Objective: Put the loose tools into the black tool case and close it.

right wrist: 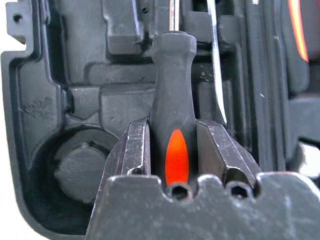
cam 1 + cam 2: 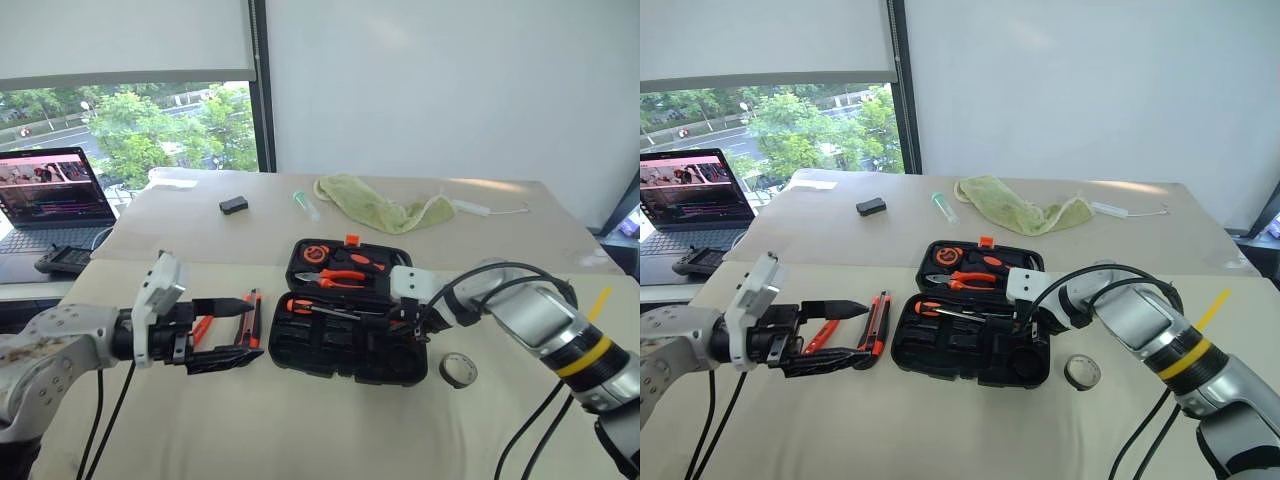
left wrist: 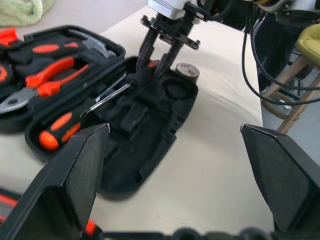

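Black plastic hinged tool case [image 2: 345, 345] lying open mid-counter [image 2: 300, 420]. Left hand [image 2: 225, 335] released beside orange-black utility knife [image 2: 876, 325]. Right hand [image 3: 159, 57] grasping orange-and-black-handled screwdriver [image 1: 172, 145] over case slots.

We see the black tool case [image 2: 345, 345] as matt moulded plastic, its inner slots dull and faintly grainy. Over its near half, our right gripper [image 1: 172, 145] has worn, scratched dark metal fingers [image 1: 137, 150] clamped on a screwdriver [image 1: 172, 105] whose handle looks like smooth matt black rubber with a glossy orange inlay; its shaft is bright polished metal. The pliers [image 2: 335, 280] in the case's far half have glossy orange plastic grips and dull steel jaws. Right of the case, the tape roll [image 2: 459, 370] looks dark and slightly shiny. Beyond the case lies a soft, rumpled green cloth [image 2: 380, 205]. The table [image 2: 300, 430] under the case wears a smooth, matt cream covering. Left of the case, our left gripper [image 2: 228, 330] shows smooth matt black plastic fingers.
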You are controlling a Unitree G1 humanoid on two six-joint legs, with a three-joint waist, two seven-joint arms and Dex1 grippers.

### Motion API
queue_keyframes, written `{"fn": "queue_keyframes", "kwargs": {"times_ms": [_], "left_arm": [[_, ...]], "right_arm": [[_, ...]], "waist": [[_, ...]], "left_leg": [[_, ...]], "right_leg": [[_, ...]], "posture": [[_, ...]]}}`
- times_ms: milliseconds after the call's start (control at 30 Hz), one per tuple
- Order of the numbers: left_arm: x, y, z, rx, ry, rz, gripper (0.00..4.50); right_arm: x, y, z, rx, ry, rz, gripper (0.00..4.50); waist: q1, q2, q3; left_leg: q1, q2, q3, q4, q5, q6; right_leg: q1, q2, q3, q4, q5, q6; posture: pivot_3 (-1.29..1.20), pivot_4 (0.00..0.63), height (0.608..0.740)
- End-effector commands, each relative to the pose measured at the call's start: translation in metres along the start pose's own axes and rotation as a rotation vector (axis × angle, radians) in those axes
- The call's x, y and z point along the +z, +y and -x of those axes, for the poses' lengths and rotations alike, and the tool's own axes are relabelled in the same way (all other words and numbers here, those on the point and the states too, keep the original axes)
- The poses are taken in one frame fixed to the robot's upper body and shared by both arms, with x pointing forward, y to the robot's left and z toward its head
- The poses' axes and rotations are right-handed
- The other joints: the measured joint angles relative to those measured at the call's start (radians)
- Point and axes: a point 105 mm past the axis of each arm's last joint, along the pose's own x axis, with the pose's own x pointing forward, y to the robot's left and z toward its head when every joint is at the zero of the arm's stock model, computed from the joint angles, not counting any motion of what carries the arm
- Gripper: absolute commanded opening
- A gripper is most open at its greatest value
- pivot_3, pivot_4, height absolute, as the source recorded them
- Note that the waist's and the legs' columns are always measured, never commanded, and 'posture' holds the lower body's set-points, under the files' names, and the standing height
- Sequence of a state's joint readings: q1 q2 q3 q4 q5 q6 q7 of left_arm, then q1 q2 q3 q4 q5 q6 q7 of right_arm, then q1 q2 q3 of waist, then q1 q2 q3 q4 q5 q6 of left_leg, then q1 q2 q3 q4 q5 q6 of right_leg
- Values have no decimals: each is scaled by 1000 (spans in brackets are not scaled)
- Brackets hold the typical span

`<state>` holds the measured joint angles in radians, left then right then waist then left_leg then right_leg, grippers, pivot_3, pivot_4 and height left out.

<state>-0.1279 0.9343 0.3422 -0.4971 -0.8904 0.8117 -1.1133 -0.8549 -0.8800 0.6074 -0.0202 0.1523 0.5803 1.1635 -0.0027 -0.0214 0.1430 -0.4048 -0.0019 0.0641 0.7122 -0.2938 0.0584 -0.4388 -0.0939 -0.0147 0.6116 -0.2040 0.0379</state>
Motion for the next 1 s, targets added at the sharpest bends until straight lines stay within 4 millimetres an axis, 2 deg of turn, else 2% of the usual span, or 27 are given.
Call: {"fn": "queue_keyframes", "kwargs": {"times_ms": [33, 267, 367, 600, 1000], "left_arm": [[6, -9, 4, 5, -7, -62, 4500], [1, -12, 7, 28, -5, -57, 4500], [0, -11, 7, 40, -9, -58, 4500], [-1, -11, 7, 52, -13, -56, 4500], [-2, -10, 3, 48, -13, -59, 4500]], "right_arm": [[5, -6, -2, 29, 29, 84, 988], [-2, -17, -13, 62, 82, 98, 988], [-5, -17, -17, 87, 89, 48, 988], [0, -26, -13, 73, 71, -46, 988], [-1, -24, -16, 85, 104, -71, 988]], "waist": [[0, 0, 0], [-5, 0, 0], [-3, 0, 0], [-6, 0, 0], [-4, 0, 0]], "left_leg": [[1, 0, 0, 0, 0, 0], [7, 1, 0, 0, 1, -2], [8, 1, -1, 0, 2, -3], [14, 1, -1, -1, 2, -3], [15, 1, -1, -1, 2, -4]], "right_leg": [[0, 0, 0, 0, 0, 0], [3, 1, 1, 4, 2, -3], [4, 1, 1, 5, 2, -4], [9, 0, 1, 6, 2, -5], [9, -1, 1, 5, 2, -5]], "posture": [[0, 150, 740], [0, 150, 740], [0, 150, 740], [0, 150, 740], [0, 150, 740]]}}
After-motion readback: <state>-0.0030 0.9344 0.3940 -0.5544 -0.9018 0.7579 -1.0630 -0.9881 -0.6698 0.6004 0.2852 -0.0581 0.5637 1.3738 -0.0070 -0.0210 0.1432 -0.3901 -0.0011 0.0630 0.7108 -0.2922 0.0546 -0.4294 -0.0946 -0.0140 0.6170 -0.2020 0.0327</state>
